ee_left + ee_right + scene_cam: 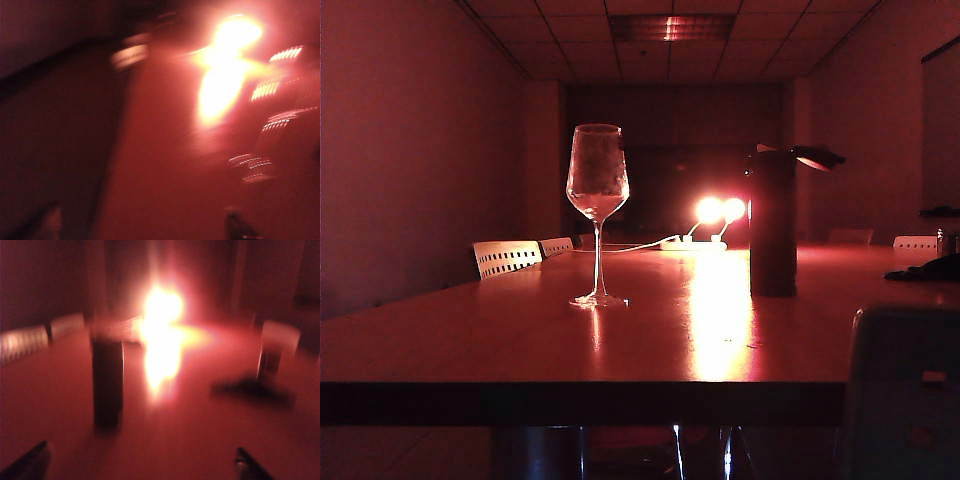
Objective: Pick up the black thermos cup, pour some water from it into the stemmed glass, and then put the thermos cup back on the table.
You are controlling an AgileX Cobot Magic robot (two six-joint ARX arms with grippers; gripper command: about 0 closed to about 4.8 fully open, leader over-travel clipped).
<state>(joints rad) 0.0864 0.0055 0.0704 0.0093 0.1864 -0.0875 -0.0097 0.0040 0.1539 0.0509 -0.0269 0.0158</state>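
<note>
The black thermos cup (773, 225) stands upright on the tabletop (520, 340), right of the middle and a little back from the near edge, its flip lid (810, 157) hinged open and jutting to the right. The stemmed glass (597, 213) stands upright to its left, well apart, nearer the middle of the near edge. Behind both, bright lamps (720, 210) glare across the glossy wood.

In the right wrist view the right gripper (142, 465) shows only two dark fingertips (247, 462) at the frame's foot, spread wide with nothing between them; the thermos is ahead of it and apart. The left gripper (142, 225) is harder to read in its blurred view, but its tips also seem set wide and empty, over bare tabletop near the left edge.

Nothing is grasped yet, so the risks lie ahead. The cup is tall and narrow: a finger that clips its side on the approach could tip it, and with the lid open, water would spill. A grip taken too high may foul the lid. The glare and dim light make depth hard to judge. Later, a tilt too fast or a spout striking the rim could topple the thin-stemmed glass.
</note>
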